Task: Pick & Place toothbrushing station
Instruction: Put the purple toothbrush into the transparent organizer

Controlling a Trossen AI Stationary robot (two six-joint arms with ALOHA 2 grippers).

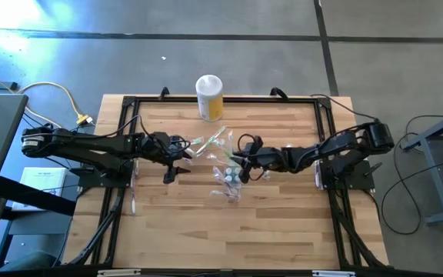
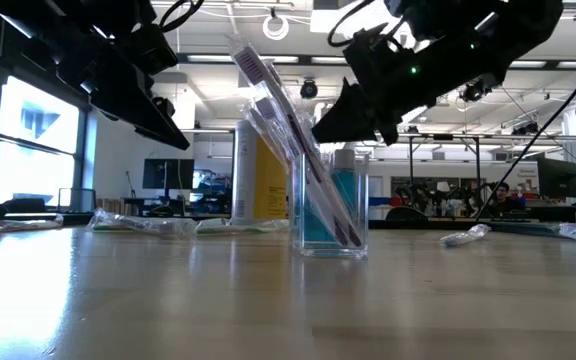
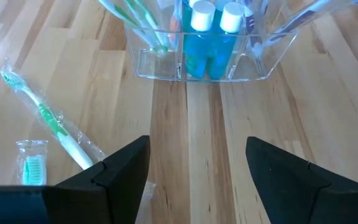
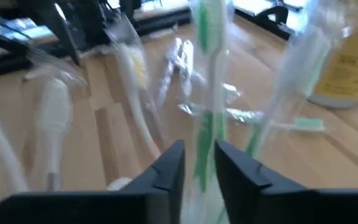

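The clear plastic cup point(image 2: 330, 205) stands upright on the wooden table point(image 1: 283, 223), mid-table between my two grippers. It holds blue white-capped tubes point(image 3: 207, 37) and several wrapped toothbrushes point(image 2: 278, 110) that lean out over its rim. My right gripper point(image 4: 199, 152) hovers just above the cup, narrowly open, with a green-handled toothbrush point(image 4: 204, 74) standing between its fingers. My left gripper point(image 3: 197, 155) waits open, left of the cup and above the table. A wrapped green toothbrush point(image 3: 45, 118) lies flat below it. My right gripper has one finger on either side of the green toothbrush's handle point(image 4: 201, 134), which runs upright through the narrow gap. Whether the fingers touch it or its wrapper, I cannot tell.
A yellow canister with a white lid point(image 1: 209, 96) stands at the table's far edge. More wrapped toothbrushes lie loose on the table near the cup point(image 1: 233, 192) and farther off point(image 2: 463, 237). A black frame point(image 1: 325, 115) borders the work area.
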